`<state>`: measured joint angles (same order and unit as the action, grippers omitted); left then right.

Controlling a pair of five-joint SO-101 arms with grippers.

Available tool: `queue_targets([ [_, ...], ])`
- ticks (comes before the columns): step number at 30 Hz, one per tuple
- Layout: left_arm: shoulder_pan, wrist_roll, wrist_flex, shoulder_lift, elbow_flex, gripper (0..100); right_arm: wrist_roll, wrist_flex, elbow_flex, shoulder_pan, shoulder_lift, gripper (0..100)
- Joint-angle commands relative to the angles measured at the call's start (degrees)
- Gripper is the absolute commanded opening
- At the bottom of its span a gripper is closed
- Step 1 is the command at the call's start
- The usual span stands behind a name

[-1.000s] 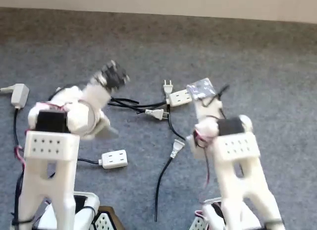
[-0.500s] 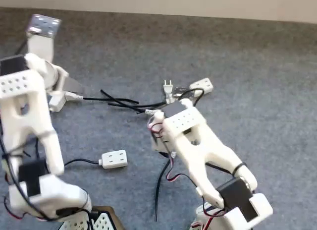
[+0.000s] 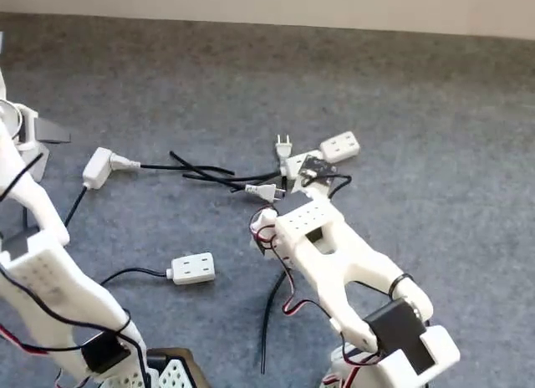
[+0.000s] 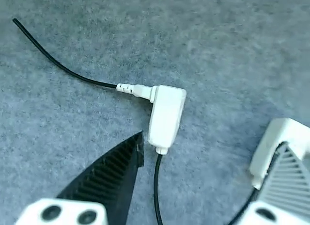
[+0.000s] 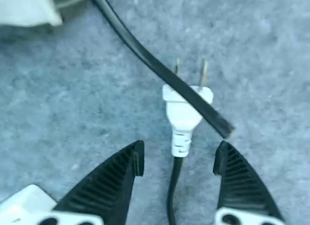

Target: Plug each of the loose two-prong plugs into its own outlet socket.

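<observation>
Two-prong plug (image 5: 186,108) lies flat on grey carpet (image 5: 72,89), prongs pointing away from the right gripper (image 5: 179,157). That gripper is spread wide w/ nothing in it, one finger on each side of the plug's cord, tips just short of the plug body. A black cable (image 5: 155,65) runs diagonally across the plug's face, its cut end just past the body.

Left gripper (image 4: 198,154) is also spread and empty, hanging over a white outlet block (image 4: 166,116) that looks to have a plug already seated in its end. In the high view that block (image 3: 99,166) sits far left, and a free outlet (image 3: 192,268) lies nearer the arms' bases.

Step in hand, as I read it: grab the loose plug. To do it well:
- push fwd so the pads flank the body, not the thin cord, which would let the plug swivel
- come low, w/ both fingers touching carpet before closing
- watch the black cable; pinch it too and the grip goes crooked, so approach from the cord side, under it
- leave the prongs clear for insertion.
</observation>
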<state>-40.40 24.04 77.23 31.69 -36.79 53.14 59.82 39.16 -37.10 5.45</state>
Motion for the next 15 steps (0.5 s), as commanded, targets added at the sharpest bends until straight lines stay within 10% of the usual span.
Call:
queue_targets([
  [1, -0.7, -0.1, -0.3, 5.9, -8.7, 39, 0.8, -0.3, 0.1, 1.5, 0.8, 22.4],
  [15, -1.5, -0.1, 10.0, 13.9, -25.8, 39, 0.7, -2.8, 0.6, 1.1, 0.3, 7.7],
])
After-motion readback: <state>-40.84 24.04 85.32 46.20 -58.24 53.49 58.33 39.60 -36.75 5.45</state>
